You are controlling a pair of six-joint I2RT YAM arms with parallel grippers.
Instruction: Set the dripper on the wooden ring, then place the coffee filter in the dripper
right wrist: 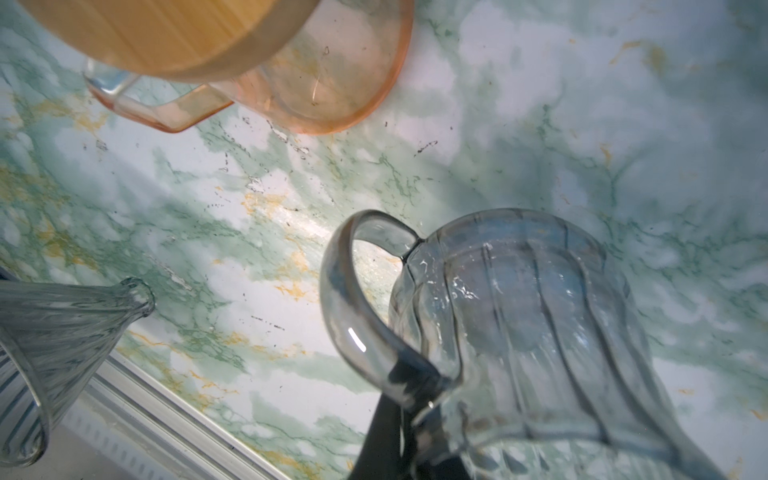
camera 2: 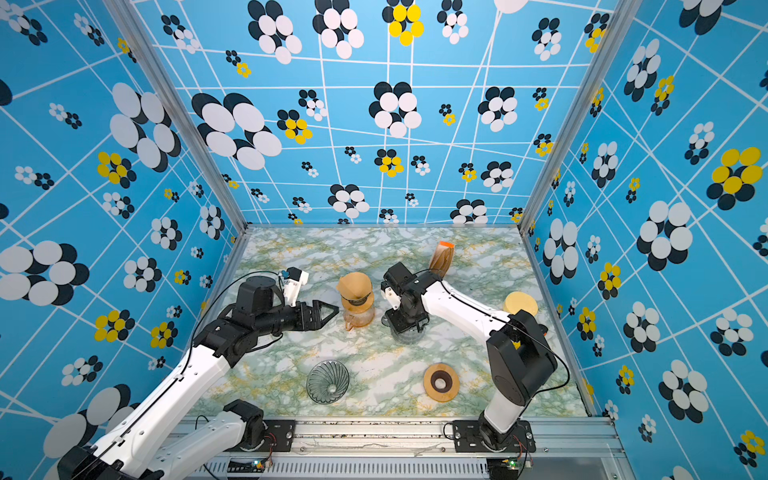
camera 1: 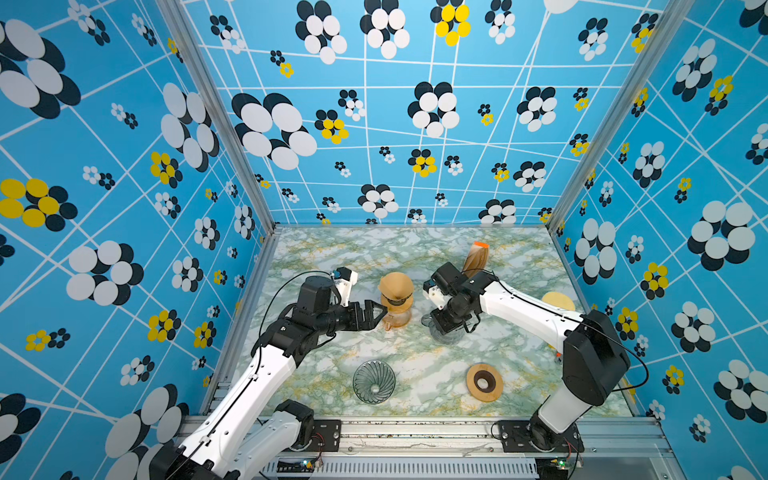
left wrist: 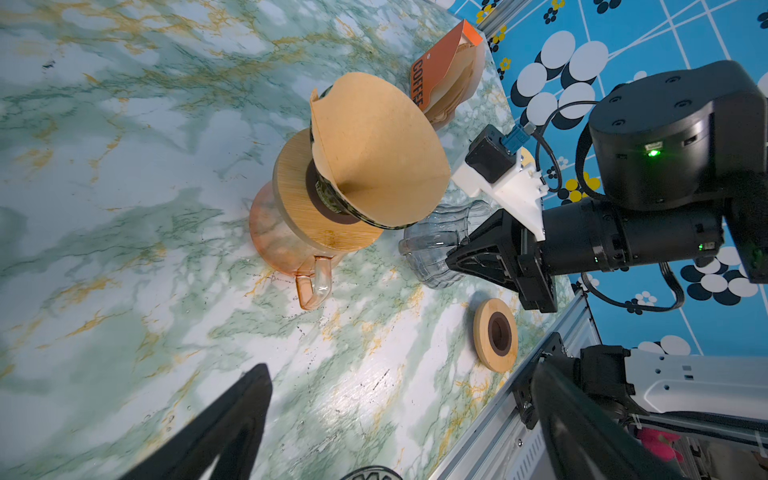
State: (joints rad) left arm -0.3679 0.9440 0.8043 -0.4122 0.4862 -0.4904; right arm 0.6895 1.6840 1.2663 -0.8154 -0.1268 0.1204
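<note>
Left tool point(camera 1: 377, 312) hangs wide open and empty beside the orange carafe point(camera 1: 399, 319), whose dripper point(left wrist: 332, 201) already holds the paper coffee filter point(left wrist: 374, 153) (a little crooked), while the right tool point(left wrist: 455, 255) is closed on the clear glass pitcher point(right wrist: 540, 311), so the task looks done.

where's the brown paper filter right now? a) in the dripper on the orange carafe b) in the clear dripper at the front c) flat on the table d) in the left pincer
a: the filter sits open in the dripper atop the orange carafe; the left pincer is open and empty.
</note>
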